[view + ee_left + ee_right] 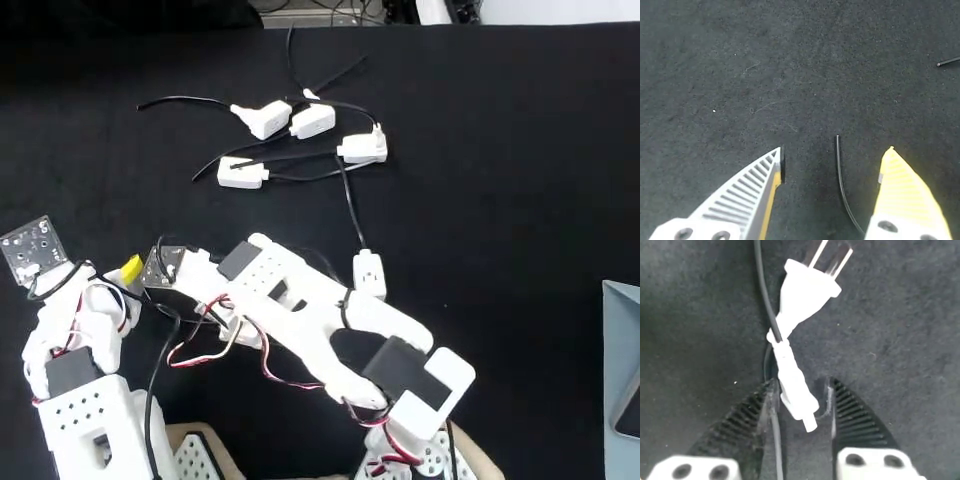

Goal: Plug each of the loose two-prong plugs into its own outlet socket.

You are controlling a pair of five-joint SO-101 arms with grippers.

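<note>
Loose two-prong plug (807,287) on the black tabletop (790,65), bracketed but not gripped.
The right fingers (752,415) are released, one on each side of the plug's slim white tail without clamping it; the plug's body and both prongs lie just beyond the fingertips, pointing away from them, and a black cord (762,290) runs alongside, passing close by one finger. The left fingers (902,185), one white and one yellow, are likewise released, with a thin black cord end (840,170) lying between them on the tabletop. Farther off, in the high view, four white connectors (312,120) on black cords lie clustered together, well apart from both arms.
</note>
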